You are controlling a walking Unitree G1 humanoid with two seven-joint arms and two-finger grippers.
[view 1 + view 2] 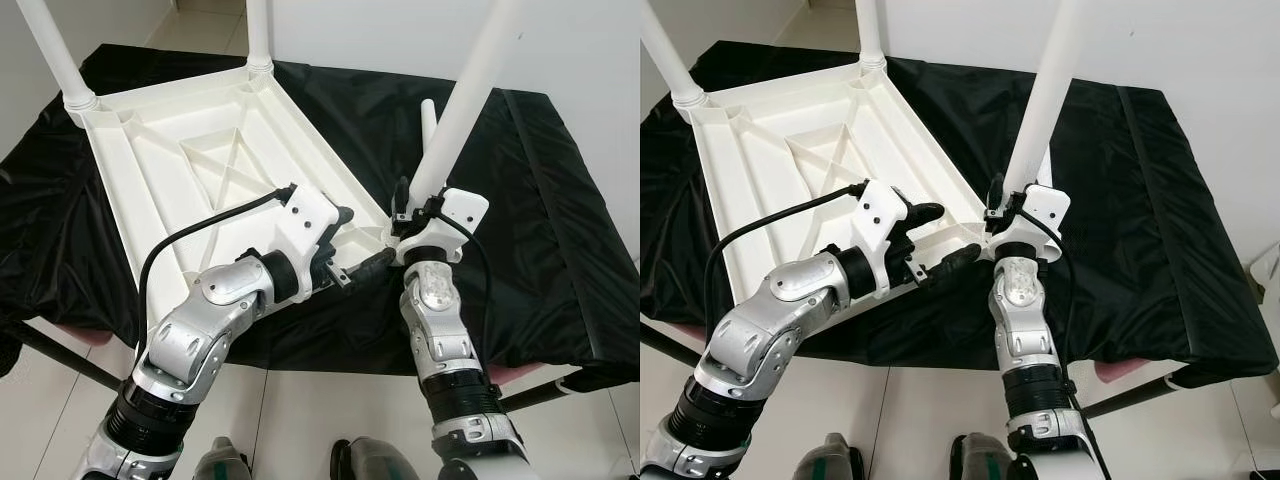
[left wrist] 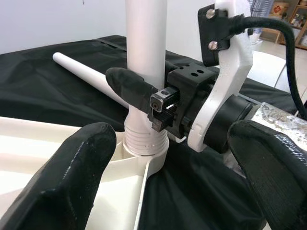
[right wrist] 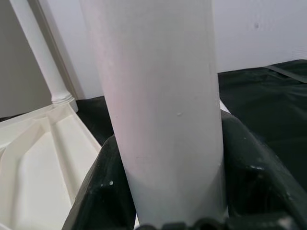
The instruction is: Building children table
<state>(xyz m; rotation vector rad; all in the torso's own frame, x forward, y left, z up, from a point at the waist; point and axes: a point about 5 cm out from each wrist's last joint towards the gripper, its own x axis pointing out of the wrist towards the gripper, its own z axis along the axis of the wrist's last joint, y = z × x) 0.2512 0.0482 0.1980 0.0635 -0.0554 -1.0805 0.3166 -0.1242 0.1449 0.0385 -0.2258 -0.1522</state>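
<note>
Beneath both grippers, a black cloth (image 1: 540,200) covers the work surface. On it, just left of the right gripper (image 1: 418,205), lies the white tabletop (image 1: 190,170), upside down. The right gripper is clamped around a white leg (image 1: 455,120) standing in the near corner socket — fingers pressed against both sides. The left gripper (image 1: 350,250) hovers beside that corner, fingers spread. Beyond the right gripper, a loose leg (image 2: 86,74) lies on the cloth.

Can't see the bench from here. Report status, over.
Right gripper shut on third leg, seated in corner socket. Left gripper open, hovering by the upturned tabletop near that corner. Fourth leg loose on black cloth behind.
</note>
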